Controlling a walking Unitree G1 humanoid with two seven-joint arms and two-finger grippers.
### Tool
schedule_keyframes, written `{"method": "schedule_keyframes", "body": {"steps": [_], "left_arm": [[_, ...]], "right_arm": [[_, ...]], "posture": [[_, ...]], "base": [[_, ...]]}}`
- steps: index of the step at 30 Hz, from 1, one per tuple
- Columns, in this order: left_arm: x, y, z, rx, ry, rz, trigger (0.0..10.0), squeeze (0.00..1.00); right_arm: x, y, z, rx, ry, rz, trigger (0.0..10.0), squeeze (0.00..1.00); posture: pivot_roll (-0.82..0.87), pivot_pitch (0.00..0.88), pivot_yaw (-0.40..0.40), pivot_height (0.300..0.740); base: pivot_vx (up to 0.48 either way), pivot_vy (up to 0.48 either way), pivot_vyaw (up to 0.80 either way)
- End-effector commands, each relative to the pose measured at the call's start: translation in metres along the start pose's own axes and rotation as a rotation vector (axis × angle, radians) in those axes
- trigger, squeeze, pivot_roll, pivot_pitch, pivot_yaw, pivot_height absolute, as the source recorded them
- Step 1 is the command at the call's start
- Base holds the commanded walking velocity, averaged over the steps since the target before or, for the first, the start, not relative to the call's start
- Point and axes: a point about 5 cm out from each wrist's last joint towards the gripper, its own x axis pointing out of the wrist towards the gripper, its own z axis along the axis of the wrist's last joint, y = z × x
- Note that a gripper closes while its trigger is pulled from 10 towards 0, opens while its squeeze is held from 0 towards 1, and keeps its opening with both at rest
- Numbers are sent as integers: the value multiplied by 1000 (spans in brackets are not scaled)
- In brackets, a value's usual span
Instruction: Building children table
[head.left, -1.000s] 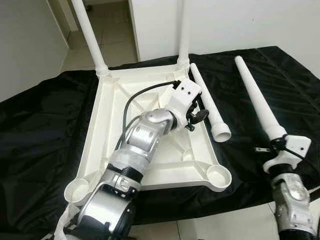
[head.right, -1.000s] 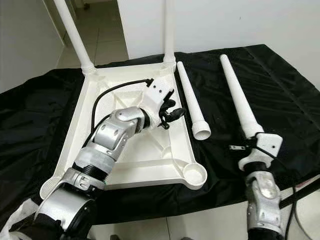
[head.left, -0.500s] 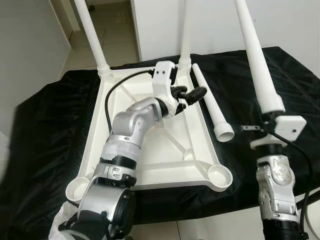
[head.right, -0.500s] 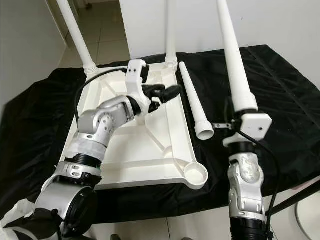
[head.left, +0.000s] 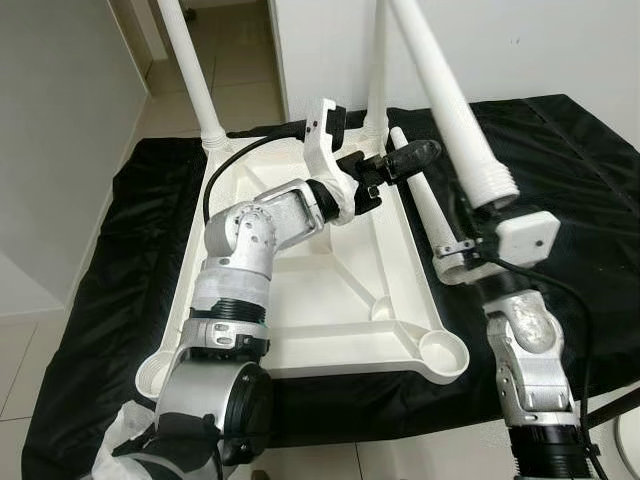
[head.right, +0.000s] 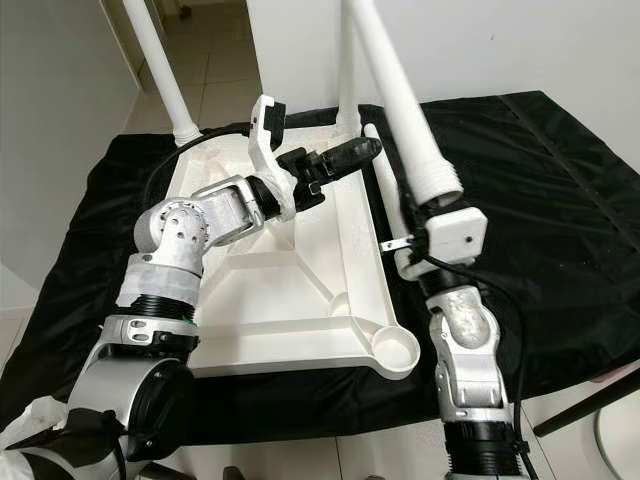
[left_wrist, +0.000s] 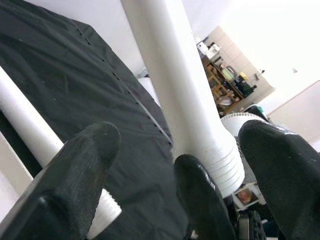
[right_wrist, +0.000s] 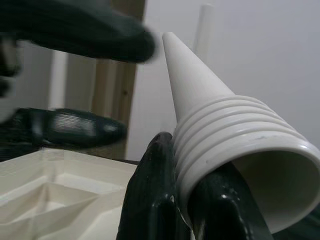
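my right gripper (head.right: 412, 222) grasps 1 white leg (head.right: 400, 110) at its threaded end, raised above the table top's (head.right: 300, 300) right edge. my left gripper (head.right: 335, 160) reaches with parted fingers. the leg seems light, stiff, slippery; hold near the threads.

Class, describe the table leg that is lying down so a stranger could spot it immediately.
Find the upside-down white plastic tabletop on the black cloth. Beside its right edge a tapered white plastic leg lies flat on the cloth. Unlike the two legs standing in the far corners and the one held by the right tool, it lies loose.
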Motion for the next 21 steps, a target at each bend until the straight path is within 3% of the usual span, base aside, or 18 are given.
{"method": "schedule_keyframes", "body": {"steps": [1,10,15,21], "left_arm": [[1,-9,2,3,15,-147,10000,0],[3,-4,0,15,29,-93,10000,0],[4,1,4,1,34,-55,10000,0],[5,13,17,-23,39,34,10000,0]], "right_arm": [[4,17,0,-9,-19,90,10000,0],[3,33,-6,-13,1,168,10000,0],[-7,47,-12,-14,23,204,10000,0],[-26,59,-21,-107,47,207,10000,0]], "posture": [[-133,0,87,740],[-125,0,80,740],[-125,0,79,740],[-135,0,80,740]], "base": [[0,0,0],[0,0,0],[0,0,0],[0,0,0]]}}
